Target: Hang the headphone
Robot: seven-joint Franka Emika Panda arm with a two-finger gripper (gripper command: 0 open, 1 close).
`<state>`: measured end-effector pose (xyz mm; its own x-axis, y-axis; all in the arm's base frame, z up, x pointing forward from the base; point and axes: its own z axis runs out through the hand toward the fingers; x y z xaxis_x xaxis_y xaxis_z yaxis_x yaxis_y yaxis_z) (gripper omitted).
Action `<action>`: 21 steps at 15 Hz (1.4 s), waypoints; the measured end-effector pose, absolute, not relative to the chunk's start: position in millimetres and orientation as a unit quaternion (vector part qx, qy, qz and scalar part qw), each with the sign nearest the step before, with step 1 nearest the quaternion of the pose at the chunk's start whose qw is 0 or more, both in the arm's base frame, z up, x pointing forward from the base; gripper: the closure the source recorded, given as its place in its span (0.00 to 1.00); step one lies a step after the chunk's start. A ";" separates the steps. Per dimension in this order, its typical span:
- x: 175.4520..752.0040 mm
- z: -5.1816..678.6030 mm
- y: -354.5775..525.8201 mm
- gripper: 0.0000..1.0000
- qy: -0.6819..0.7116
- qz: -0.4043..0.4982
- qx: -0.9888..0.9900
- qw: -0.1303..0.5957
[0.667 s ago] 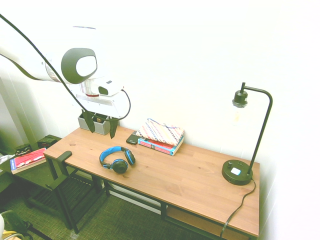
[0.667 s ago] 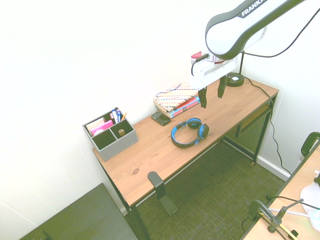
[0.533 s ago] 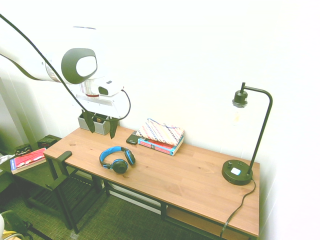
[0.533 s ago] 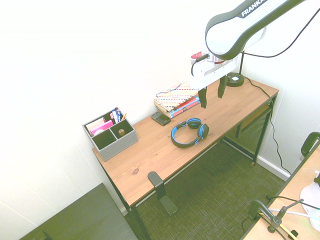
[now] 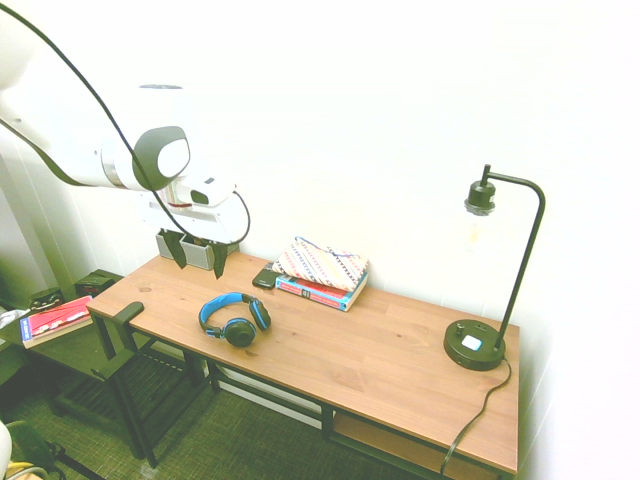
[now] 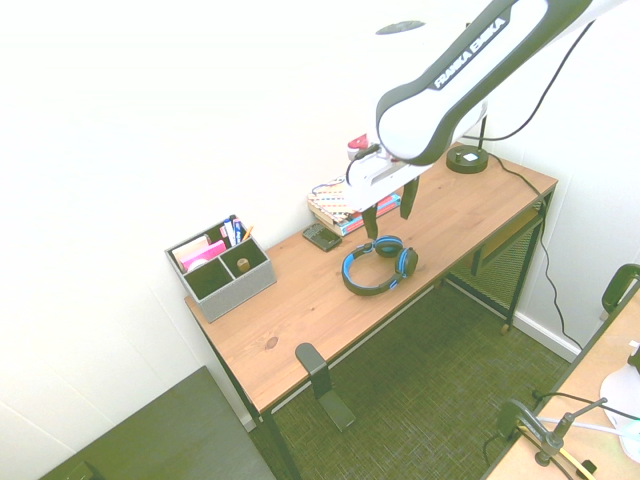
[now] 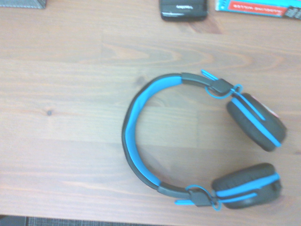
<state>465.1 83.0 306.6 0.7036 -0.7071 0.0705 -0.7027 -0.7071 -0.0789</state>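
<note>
Headphone (image 5: 235, 319) lying flat near the front edge of the desk (image 5: 400, 365), ungrasped; my gripper (image 6: 389, 210) hovers above it with fingers spread wide, so pick-up and hanging are both left.

White arm (image 6: 470, 70), white "FRANKA EMIKA" lettering

In the wrist view the small black device (image 7: 183, 9) is cut off by the picture's edge, as is the red-and-blue book (image 7: 257, 7) beside it, whose print is too blurred to read. A grey corner of the desk organizer (image 7: 22, 4) barely enters that view (only a sliver). In the second exterior view the lamp (image 6: 467, 158) stands partly hidden behind the arm.
</note>
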 end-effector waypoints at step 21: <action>536.7 175.9 111.3 1.00 0.423 -0.015 -0.906 0.025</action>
<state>536.7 111.3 175.9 0.6421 -0.7666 0.0063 -0.7651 -0.6414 -0.0570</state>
